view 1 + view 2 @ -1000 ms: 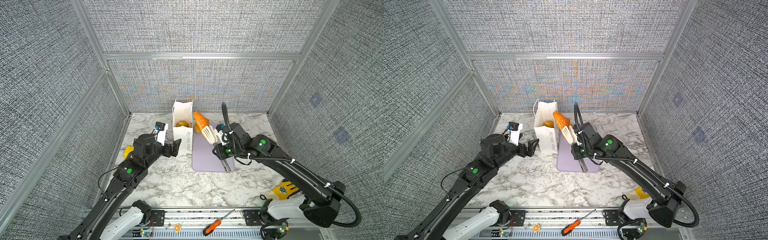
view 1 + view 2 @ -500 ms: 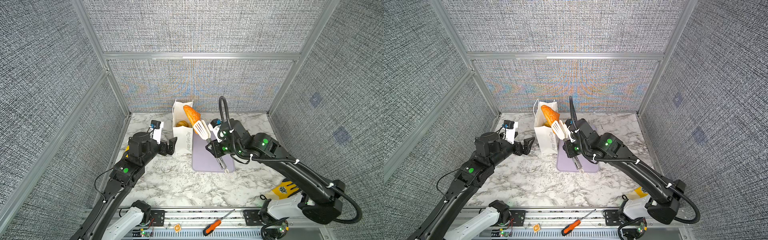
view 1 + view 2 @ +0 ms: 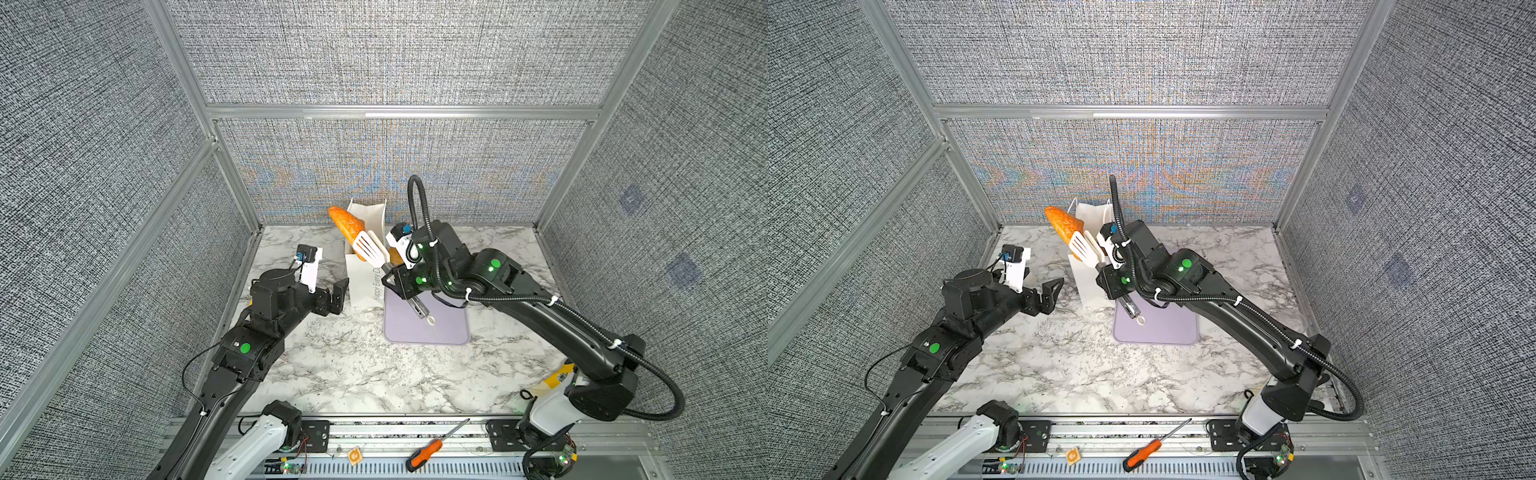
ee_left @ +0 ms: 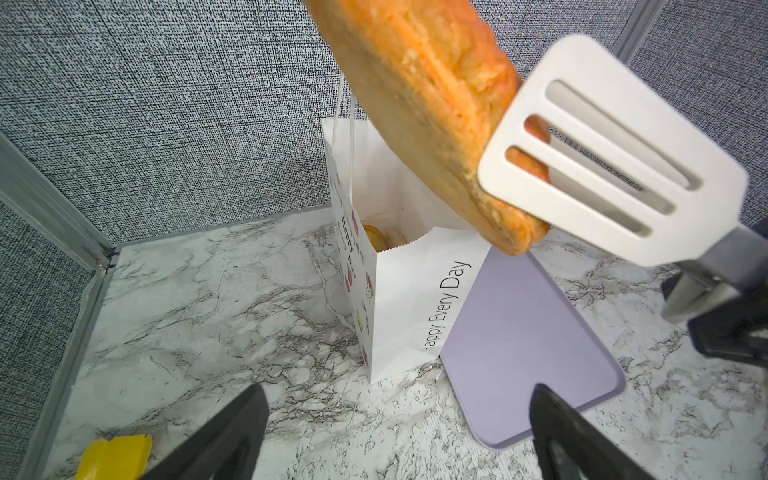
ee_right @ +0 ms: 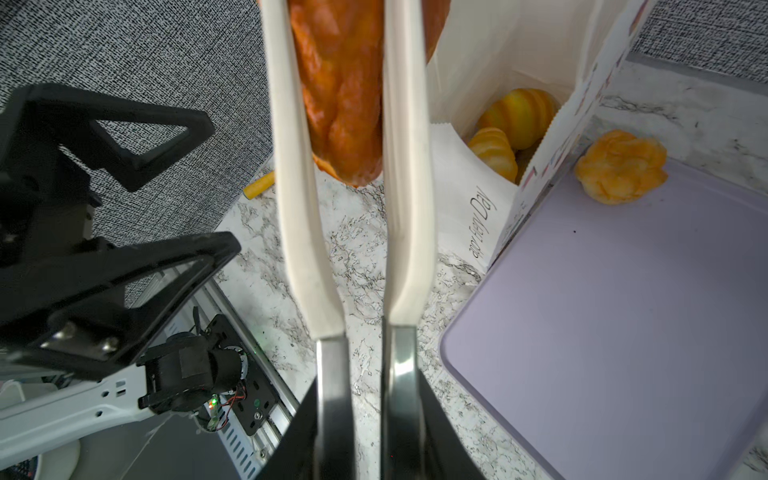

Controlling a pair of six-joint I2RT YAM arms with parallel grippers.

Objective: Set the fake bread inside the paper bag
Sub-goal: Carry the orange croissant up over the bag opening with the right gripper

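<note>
Two croissants (image 5: 517,116) in paper bag (image 5: 461,199), one pastry (image 5: 621,166) at tray (image 5: 623,311) edge

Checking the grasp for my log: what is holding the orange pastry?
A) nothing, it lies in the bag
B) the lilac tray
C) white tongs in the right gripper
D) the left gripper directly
C: the tongs, clamped in the right gripper, pinch the pastry between their two slotted blades and hold it in the air.
</note>
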